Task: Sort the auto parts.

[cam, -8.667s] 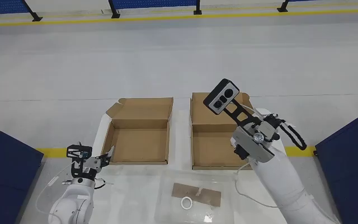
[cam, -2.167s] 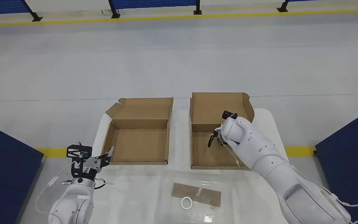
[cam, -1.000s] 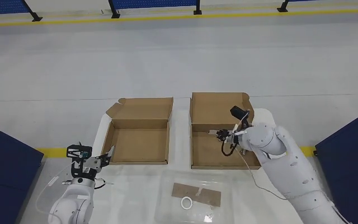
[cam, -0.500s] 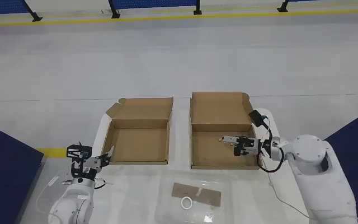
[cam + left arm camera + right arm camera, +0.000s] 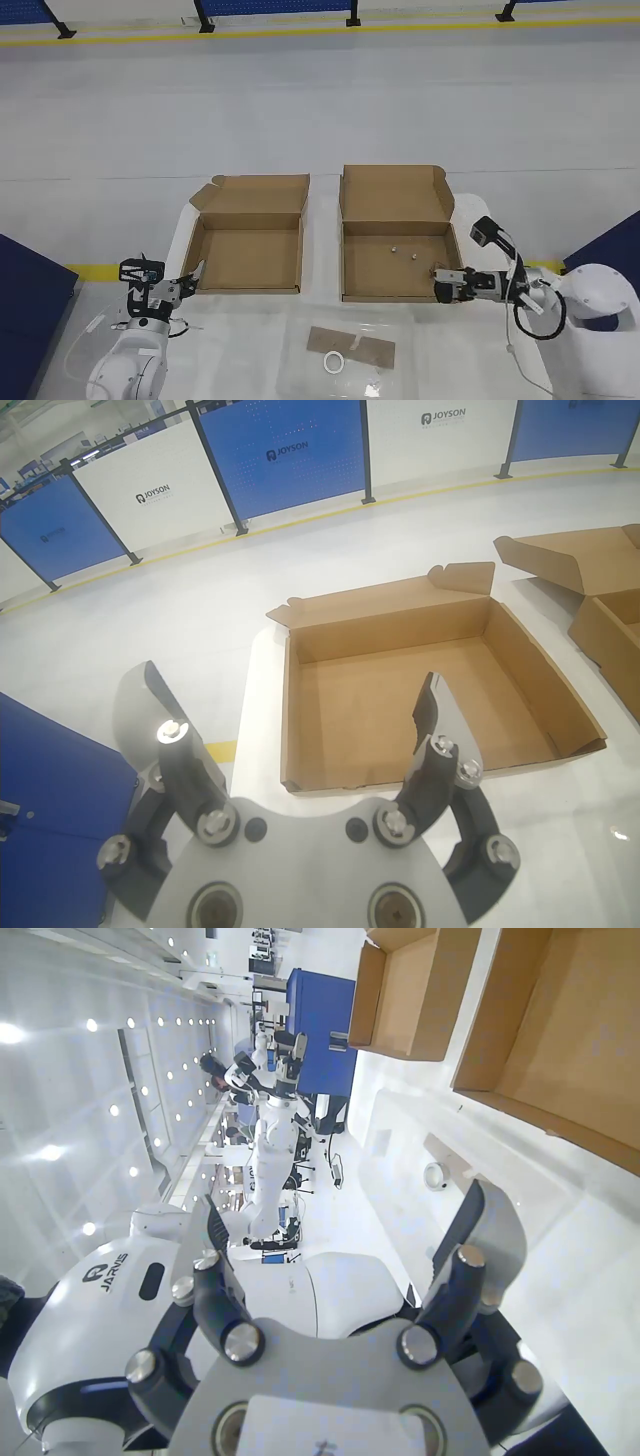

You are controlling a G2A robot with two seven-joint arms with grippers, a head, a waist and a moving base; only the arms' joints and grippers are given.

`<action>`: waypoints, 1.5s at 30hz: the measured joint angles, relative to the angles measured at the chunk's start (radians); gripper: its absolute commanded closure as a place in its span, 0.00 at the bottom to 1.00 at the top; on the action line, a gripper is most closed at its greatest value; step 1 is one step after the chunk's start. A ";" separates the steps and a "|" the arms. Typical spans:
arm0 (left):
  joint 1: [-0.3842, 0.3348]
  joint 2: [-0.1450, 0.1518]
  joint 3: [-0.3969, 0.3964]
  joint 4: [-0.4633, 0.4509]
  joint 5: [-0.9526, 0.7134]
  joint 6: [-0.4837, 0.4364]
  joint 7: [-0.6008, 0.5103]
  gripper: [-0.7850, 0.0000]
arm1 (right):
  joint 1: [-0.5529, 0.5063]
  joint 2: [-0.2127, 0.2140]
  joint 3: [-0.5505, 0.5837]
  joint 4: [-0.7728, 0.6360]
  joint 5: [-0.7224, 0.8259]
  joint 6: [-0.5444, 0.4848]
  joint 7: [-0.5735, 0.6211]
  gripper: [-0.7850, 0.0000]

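Now we see two small pale parts (image 5: 404, 251) lying on the floor of the right box (image 5: 390, 280), a little apart from each other and nearer its back wall than its front. A white ring (image 5: 335, 362) lies flat in the clear tray (image 5: 300, 335) in front of the boxes, touching the near edge of a cardboard strip (image 5: 352, 346). Glare from the lights shows by the tray's front rim. The left box (image 5: 250, 260) stands beside the right one, with a strip of bare table (image 5: 321, 250) between them, and both lids are folded back away from the robot. This leaves the box mouths open from above. The right gripper (image 5: 438, 284) sits at the front right corner of the right box, its arm stretched out sideways from the table's right edge. Its fingers point across to the left, spread apart with nothing between them. The left gripper (image 5: 192, 278) is well above bare table just off the left box's front left corner. It is aimed into that box, with its fingers (image 5: 432, 700) likewise spread wide and holding nothing.
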 measured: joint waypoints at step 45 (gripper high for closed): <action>-0.004 0.018 0.045 -0.268 -0.013 -0.335 -0.433 0.00 | -0.003 0.004 0.003 0.004 0.000 -0.015 0.024 0.00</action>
